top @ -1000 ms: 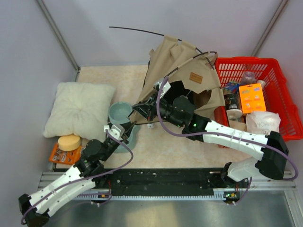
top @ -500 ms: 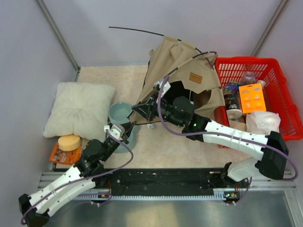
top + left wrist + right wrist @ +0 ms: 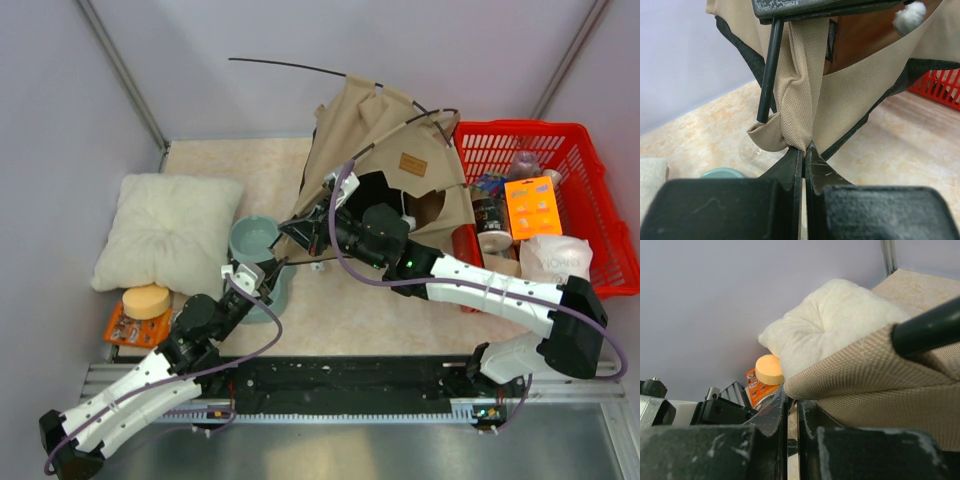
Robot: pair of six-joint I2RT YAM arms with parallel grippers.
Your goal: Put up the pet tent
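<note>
Closest to the arm bases, just in front of the pet tent [image 3: 385, 130], the left gripper [image 3: 804, 152] has its fingers pressed together on a fold of the tent's tan hem. Judging by the taut cloth, it pins the corner down so the fabric cannot ride up.

Directly above that pinch, the right gripper [image 3: 791, 400] is clamped on the same corner of the tent, where a thin black pole [image 3: 769, 70] runs down into a small fabric pocket [image 3: 765, 137]. This looks like the step of seating the pole's tip, one arm anchoring while the other steers.

A teal bowl [image 3: 254, 238] sits just beside this corner, on the side away from the red basket [image 3: 520, 127]. The cream pillow [image 3: 165, 230] lies beyond the bowl, well apart from the tent. The basket touches or nearly touches the tent's opposite flank.

Further in, the tent stands towards the back of the table, leaning and slack. Its brown label [image 3: 413, 164] faces up and the white ball [image 3: 909, 17] hangs in the doorway. At the far side, another pole [image 3: 290, 66] juts loose from the peak, so the frame seems only partly set.
</note>
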